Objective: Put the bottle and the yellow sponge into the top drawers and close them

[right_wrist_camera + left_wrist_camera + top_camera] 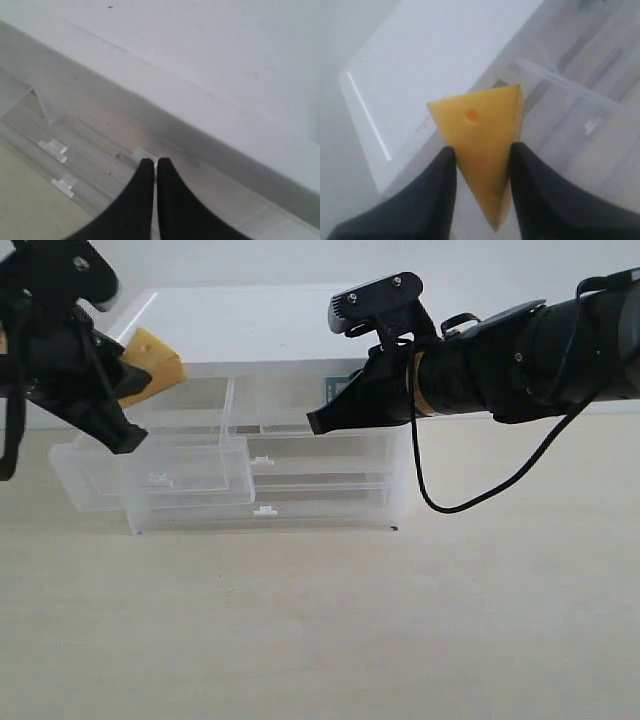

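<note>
My left gripper point(138, 405) is shut on the yellow sponge point(152, 362), an orange-yellow wedge held in the air above the chest's left end. In the left wrist view the sponge point(480, 120) sits pinched between both fingers point(445, 170). Below it the left top drawer point(185, 475) is pulled far out, and I see nothing inside it. My right gripper point(320, 422) is shut, its tips at the front of the right top drawer point(290, 405), touching that drawer's small tab handle point(145, 152). A teal-blue patch point(338, 387) behind the gripper may be the bottle's label; the rest of the bottle is hidden.
The chest's white top point(260, 330) stretches behind both grippers. Two full-width drawers with tab handles point(262, 460) point(265, 510) are shut below. A black cable point(440, 502) hangs from the right arm. Bare beige tabletop point(320, 630) lies in front of the chest.
</note>
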